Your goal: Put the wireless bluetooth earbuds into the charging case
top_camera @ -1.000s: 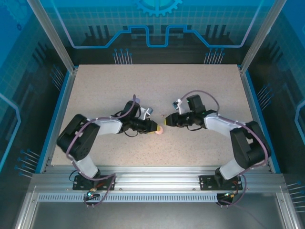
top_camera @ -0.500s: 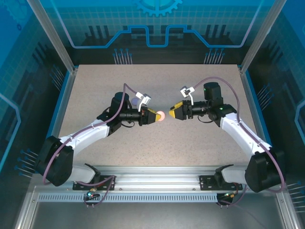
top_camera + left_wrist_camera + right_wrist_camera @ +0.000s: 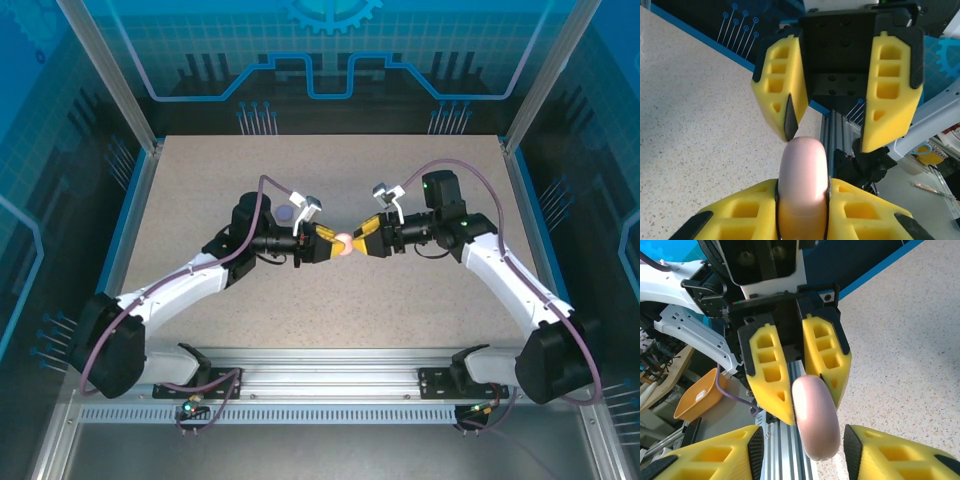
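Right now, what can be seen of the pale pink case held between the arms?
The pale pink case is a smooth, glossy, rounded plastic-looking puck, apparently closed. The left end effector is shut on it, yellow fingers pinching its flat sides, above the table's middle. The right end effector's open fingers straddle its free end; contact there is unclear.

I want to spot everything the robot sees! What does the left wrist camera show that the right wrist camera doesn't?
Left wrist view: the right gripper seen from the front with its fingers apart, and a blue wall with dotted lines behind it.
Right wrist view: the left gripper seen from the front, squeezing, and an orange bowl off beyond the table.
Both: the pink case, pinched edge-on by the left gripper with the right gripper's open fingers on either side of it, and the speckled table.
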Robot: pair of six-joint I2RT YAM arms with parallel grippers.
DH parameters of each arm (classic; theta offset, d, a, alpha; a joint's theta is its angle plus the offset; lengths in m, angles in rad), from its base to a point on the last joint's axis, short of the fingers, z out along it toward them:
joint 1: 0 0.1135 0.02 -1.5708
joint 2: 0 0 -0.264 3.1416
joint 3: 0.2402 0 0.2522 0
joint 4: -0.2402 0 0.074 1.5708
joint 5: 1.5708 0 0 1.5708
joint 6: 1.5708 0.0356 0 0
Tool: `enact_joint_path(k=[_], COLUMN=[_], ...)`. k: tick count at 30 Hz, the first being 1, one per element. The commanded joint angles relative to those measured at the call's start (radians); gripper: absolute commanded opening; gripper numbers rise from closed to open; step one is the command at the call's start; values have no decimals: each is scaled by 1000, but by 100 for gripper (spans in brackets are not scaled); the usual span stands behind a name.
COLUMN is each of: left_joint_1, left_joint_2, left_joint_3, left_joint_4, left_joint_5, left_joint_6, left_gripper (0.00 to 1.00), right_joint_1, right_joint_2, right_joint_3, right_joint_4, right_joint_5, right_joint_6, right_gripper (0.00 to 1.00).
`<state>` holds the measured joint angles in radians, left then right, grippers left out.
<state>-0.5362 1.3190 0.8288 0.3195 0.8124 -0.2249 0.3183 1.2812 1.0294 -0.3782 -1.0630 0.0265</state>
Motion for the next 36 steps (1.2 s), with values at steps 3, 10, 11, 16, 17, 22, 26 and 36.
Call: enact_joint_path(k=[3, 10, 11, 16, 17, 22, 26, 36], left_joint_1=[-13, -18, -19, -17, -18, -18, -18, -20], left_joint_2=[-32, -30, -30, -29, -29, -27, -29, -38], left_joint_3=[40, 52, 53, 55, 55, 54, 42, 30], left_joint_4=[2, -10, -12, -14, -16, -29, -21, 0], left_joint_5=[39, 37, 37, 33, 31, 22, 22, 43], left_joint_6=[47, 49, 50, 48, 47, 44, 38, 27], left_gripper=[17, 18, 18, 18, 19, 26, 32, 36], right_joint_1=[33, 48, 48, 50, 50, 35, 19, 20], right_joint_2=[22, 29, 29, 27, 25, -1, -20, -21], right_joint_3=[53, 63, 63, 65, 66, 53, 53, 63], right_joint_4=[-63, -65, -66, -65, -64, -7, 25, 48], right_joint_5=[-26, -35, -38, -42, -41, -29, -28, -40], right_joint_6=[-48, -51, -52, -51, -47, 6, 41, 68], right_gripper=[46, 35, 34, 24, 21, 14, 14, 14])
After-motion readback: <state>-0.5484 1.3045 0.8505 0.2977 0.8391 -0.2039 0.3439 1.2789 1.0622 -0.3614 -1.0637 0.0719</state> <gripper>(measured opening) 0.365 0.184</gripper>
